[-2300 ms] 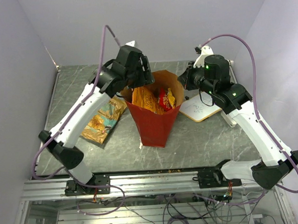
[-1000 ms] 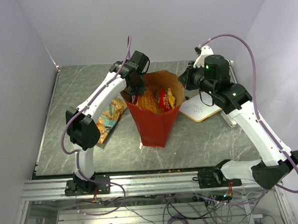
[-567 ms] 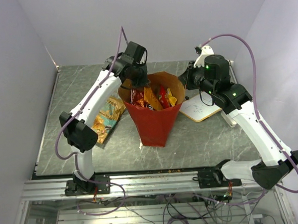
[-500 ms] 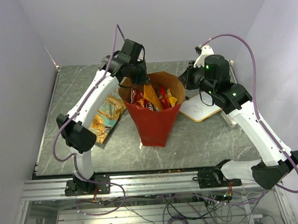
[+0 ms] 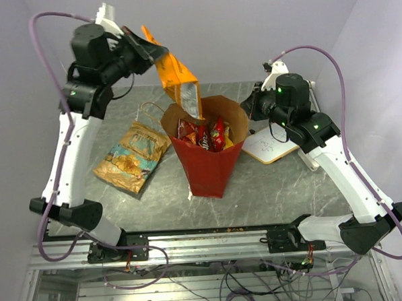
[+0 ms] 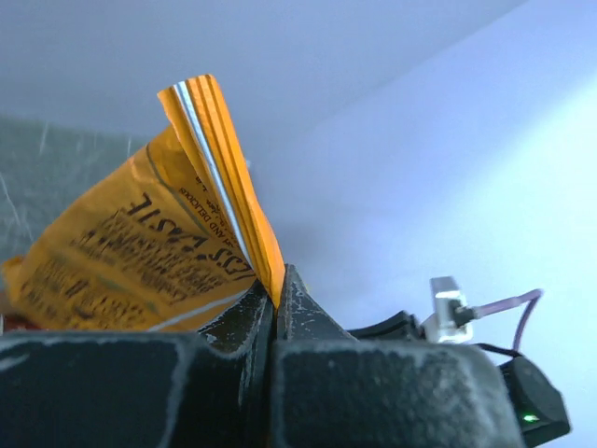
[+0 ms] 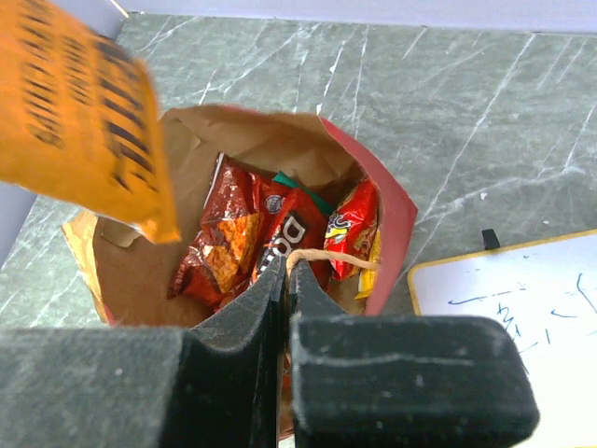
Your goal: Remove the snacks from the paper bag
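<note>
Grip, left arm: the arm reaches high over the far-left part of the table. The left gripper [image 6: 278, 280] is clamped flat, with no gap visible, on the crimped top seam of an orange crinkly foil chip packet [image 5: 177, 79]. The packet hangs in the air, tilted. Its silver-lined lower end is just over the far-left rim of the large red paper carrier bag [image 5: 205, 165]. I cannot tell whether that end touches the rim.

Grip, right arm: the right gripper [image 7: 284, 266] is closed tight. The twisted brown paper handle [image 7: 336, 254] runs out from between its tips, so it pinches the handle at the bag's right rim.

Bag: upright near the table centre, mouth open, brown kraft lining showing. Below the rim sit a red Doritos packet [image 7: 233, 247] on the left and a second red packet [image 7: 354, 224] on the right, with a teal sliver between them.

Table [image 5: 290, 186], grey marble:
- Gold and teal foil packets [image 5: 130, 157] lie flat and overlapping left of the bag, near it but apart. A strip of bare marble separates them from the left table edge.
- A flat white wood-framed board [image 5: 273, 145] lies just right of the bag, under the right arm.
- Bare marble shows from the bag's base to the near edge, and along the far edge behind the bag.
- Lilac walls [image 5: 20, 167] stand close at the left, far and right edges.
</note>
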Robot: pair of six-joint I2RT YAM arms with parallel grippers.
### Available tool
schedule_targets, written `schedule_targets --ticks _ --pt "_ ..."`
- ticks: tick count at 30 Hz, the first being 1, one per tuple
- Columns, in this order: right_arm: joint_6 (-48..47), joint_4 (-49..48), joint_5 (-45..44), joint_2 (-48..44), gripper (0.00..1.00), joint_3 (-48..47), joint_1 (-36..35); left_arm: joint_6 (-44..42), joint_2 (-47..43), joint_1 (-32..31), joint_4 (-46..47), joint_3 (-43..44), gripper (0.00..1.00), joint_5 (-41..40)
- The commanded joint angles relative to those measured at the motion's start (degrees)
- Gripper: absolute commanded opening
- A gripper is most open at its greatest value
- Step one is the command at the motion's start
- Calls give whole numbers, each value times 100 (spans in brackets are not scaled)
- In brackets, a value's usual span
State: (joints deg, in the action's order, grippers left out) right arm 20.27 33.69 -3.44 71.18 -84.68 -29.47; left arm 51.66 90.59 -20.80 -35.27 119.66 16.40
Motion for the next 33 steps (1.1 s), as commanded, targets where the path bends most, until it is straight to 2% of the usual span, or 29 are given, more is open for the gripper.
schedule_targets --ticks 1,5,9,14,18,22,25,28,33 --pt "-67 -73 -56 -75 0 -20 21 157 -493 334 870 180 7 -172" --pt "-50 -83 -28 -69 0 -21 21 -88 -900 599 607 299 7 -945" --pt "-41 -87 -11 -60 0 -7 21 -422 -1438 647 193 178 7 -2019" --pt "-39 -96 33 -30 0 -1 23 -328 -2047 647 -699 -255 7 -3575" --pt "-20 -111 75 4 0 17 25 -417 -2367 647 -1072 -832 7 -4115" --pt "-6 -118 158 60 0 -2 21 -46 -2281 655 -2148 -1079 7 -4862" --pt "-6 -117 155 72 0 13 22 106 -2109 719 -2464 -1319 7 -4947" --pt "-14 -102 142 75 0 27 26 14 -1876 935 -2220 -1720 7 -4606" --pt "-19 -85 113 94 0 27 23 5 -1290 1626 -1401 -2221 7 -3367"
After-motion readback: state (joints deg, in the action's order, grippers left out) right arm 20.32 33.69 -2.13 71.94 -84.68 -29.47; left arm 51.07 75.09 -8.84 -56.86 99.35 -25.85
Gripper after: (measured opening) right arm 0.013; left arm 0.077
